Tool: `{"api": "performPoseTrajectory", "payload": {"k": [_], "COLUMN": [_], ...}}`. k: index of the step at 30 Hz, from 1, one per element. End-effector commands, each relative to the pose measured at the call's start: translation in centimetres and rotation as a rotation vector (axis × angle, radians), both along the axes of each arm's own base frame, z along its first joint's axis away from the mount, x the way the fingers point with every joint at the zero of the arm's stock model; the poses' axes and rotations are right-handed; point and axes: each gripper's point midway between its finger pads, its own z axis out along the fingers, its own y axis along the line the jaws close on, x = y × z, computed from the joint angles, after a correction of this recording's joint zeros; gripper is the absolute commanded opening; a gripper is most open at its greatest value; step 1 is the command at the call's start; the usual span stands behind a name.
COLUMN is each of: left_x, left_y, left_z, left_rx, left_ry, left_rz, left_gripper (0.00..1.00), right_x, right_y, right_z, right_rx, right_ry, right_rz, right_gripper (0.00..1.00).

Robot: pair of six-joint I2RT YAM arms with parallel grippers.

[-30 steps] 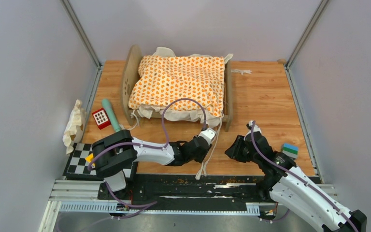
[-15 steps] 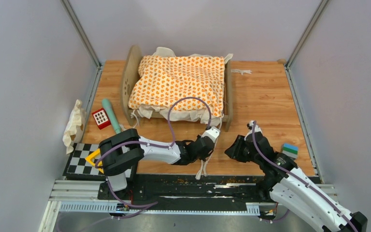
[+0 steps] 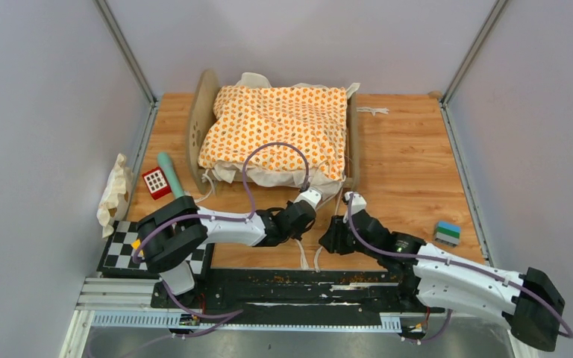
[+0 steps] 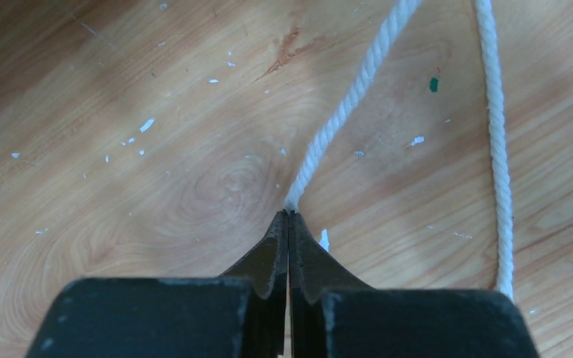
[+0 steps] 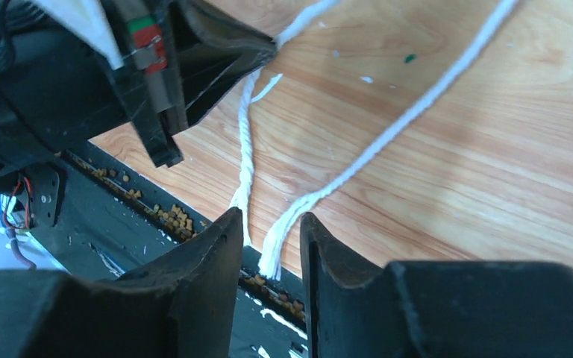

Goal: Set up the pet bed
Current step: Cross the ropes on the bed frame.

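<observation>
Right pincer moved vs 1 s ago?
Yes. The right pincer has shifted left, away from the blue-and-green block, toward the white ties.

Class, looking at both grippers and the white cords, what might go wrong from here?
1. The left gripper pinches one cord only at its very tips; a pull may slip it free.
2. The right gripper, open, aims at the other cord's frayed end by the table edge; closing may miss it.

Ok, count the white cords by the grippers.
2. The first cord is pinched in the left gripper; the second cord lies loose beside it. More may hide under the cushion.
</observation>
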Motion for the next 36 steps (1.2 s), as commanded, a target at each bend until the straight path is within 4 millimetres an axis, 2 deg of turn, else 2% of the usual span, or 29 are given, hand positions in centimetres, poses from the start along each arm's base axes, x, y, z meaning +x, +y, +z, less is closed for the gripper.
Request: {"api": "performPoseTrajectory", "payload": {"k": [1, 6, 14, 25, 31, 34, 36], "left_x": [-0.6, -0.6, -0.9, -0.9, -1.0, -1.0, -1.0], "left_y": [0.6, 0.5, 0.1, 0.6, 1.0, 1.2, 1.3], "left_z": [-0.5, -1.1, -1.4, -2.0, -2.5, -2.6, -2.6], "left_rx": [-0.014, -0.069, -0.101, -0.11, -0.12, -0.122, -0.125], "left_ry": [0.033, 0.07, 0.106, 0.126, 0.143, 0.148, 0.149], "left_rz": [-0.011, -0.017, -0.048, -0.044, -0.033, -0.028, -0.026], "left_gripper": [0.0, 0.0, 0.0, 0.0, 0.0, 0.0, 0.0], "right_x": [1.0, 0.1, 0.6, -0.8, -1.8, -2.0, -1.9], "right_y": [2.9, 5.0, 7.0, 7.7, 8.1, 7.7, 6.9], "right_z": [1.5, 0.5, -1.1, -4.7, -6.6, -7.3, -7.5], "right_rx": [0.061, 0.013, -0.01, -0.159, -0.274, -0.37, -0.417], "right_ry": [-0.14, -0.234, -0.305, -0.3, -0.308, -0.315, -0.315], "right_rz": [-0.014, 0.024, 0.033, 0.011, 0.041, 0.024, -0.01], "right_gripper": [0.36, 0.39, 0.45, 0.44, 0.38, 0.3, 0.21]}}
